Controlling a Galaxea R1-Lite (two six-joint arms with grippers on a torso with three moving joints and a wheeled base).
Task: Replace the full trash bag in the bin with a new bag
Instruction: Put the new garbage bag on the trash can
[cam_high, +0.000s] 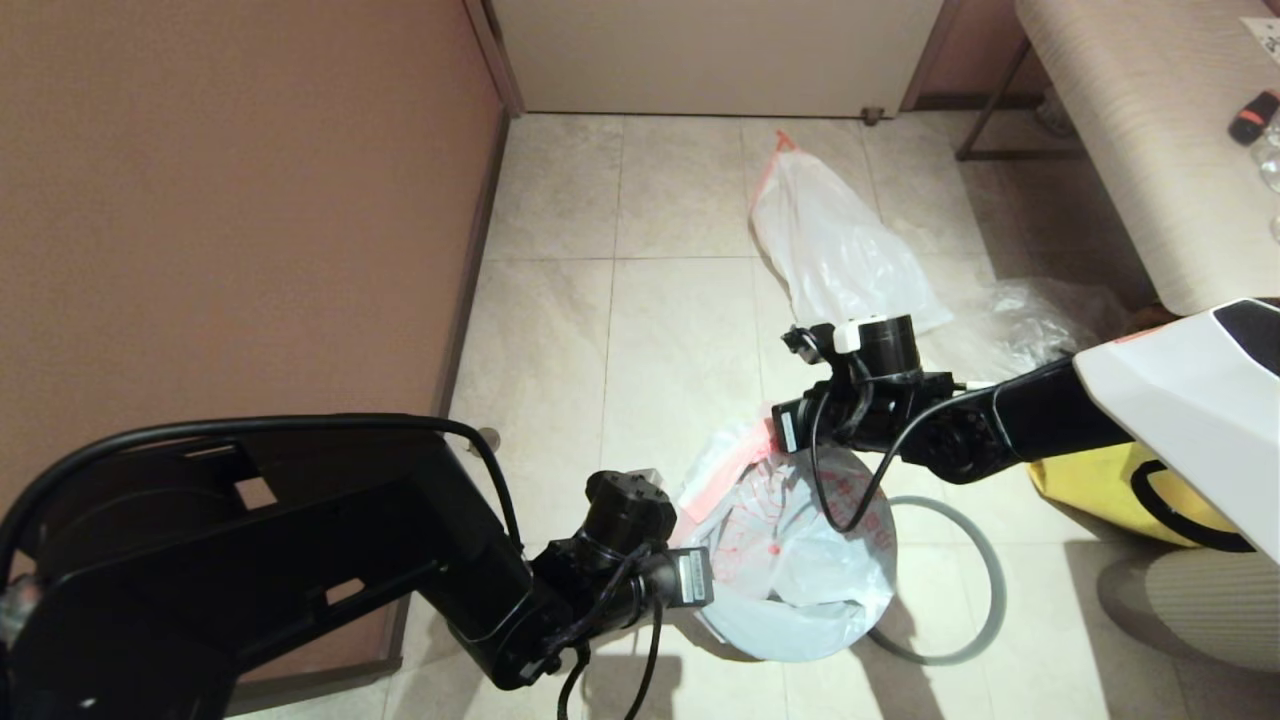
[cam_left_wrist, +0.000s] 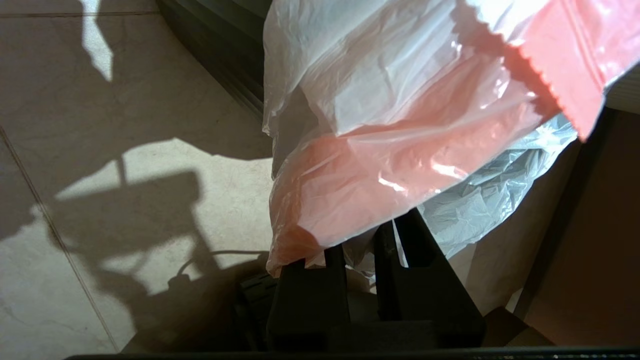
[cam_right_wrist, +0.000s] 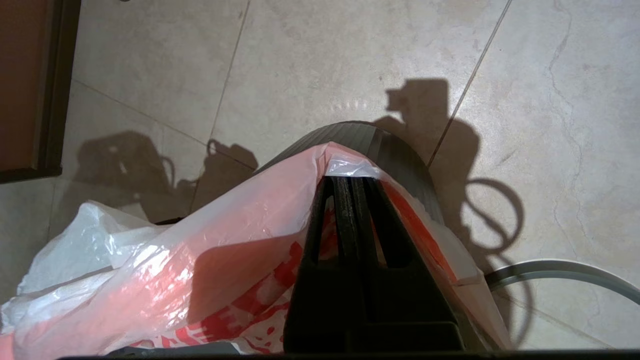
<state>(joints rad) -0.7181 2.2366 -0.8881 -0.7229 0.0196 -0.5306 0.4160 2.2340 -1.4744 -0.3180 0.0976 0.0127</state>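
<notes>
New bag (cam_high: 800, 560): red-printed film draped over the bin's mouth, near the floor's near edge; its rim lies between the jaws of both grippers.
Bin (cam_right_wrist: 370, 142): grey ribbed wall shows just beyond the right fingertips; the rest is covered by film.
Full trash bag (cam_high: 835, 250): lies on the tiles towards the far wall, well apart from both grippers.
Grey hoop (cam_high: 985, 580): flat on the floor, touching the bin's right side.
Surroundings: clear crinkled plastic (cam_high: 1040, 320) and a yellow tote (cam_high: 1110, 490) beyond the right arm.
Left gripper (cam_left_wrist: 370, 245): jaws nearly closed, pinching the bag's pink edge at the bin's left side.
Right gripper (cam_right_wrist: 347, 182): jaws closed on the bag's rim at the bin's far side.
</notes>
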